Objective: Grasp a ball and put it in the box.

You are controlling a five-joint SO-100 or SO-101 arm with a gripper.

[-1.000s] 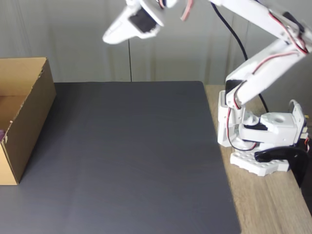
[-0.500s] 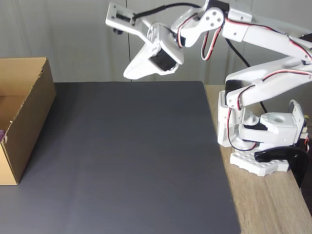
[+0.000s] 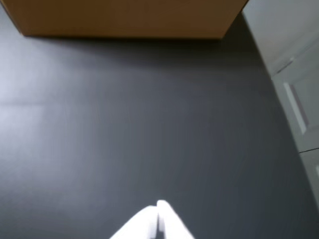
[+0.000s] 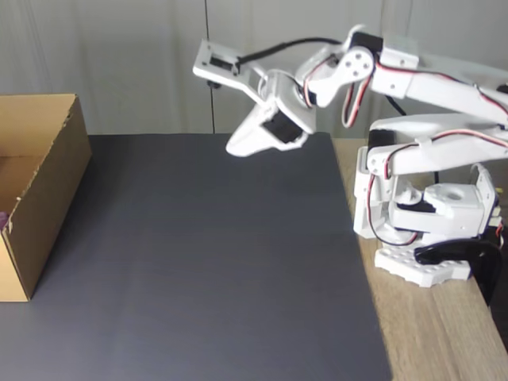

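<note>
With its tips pressed together and holding nothing, the claw [image 4: 236, 148] hangs upper centre, well apart from the box [image 4: 48, 175] at far left. Any ball bouncing out of that box onto the mat would be seen.

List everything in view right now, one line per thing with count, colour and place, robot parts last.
box: one, brown cardboard, open top, at the left edge of the fixed view on the mat; its wall runs along the top of the wrist view.
ball: one, a purple sliver inside the box at the left edge of the fixed view; too little shows to say more.
mat: one, dark grey, covering most of the table.
table: one, light wood, bare strip on the right of the fixed view.
wall: pale grey panels behind the table.
arm: one, white with red and black wires, base on the table at right.
tool: one, white, shut, holding nothing, raised over the mat's far edge.
</note>
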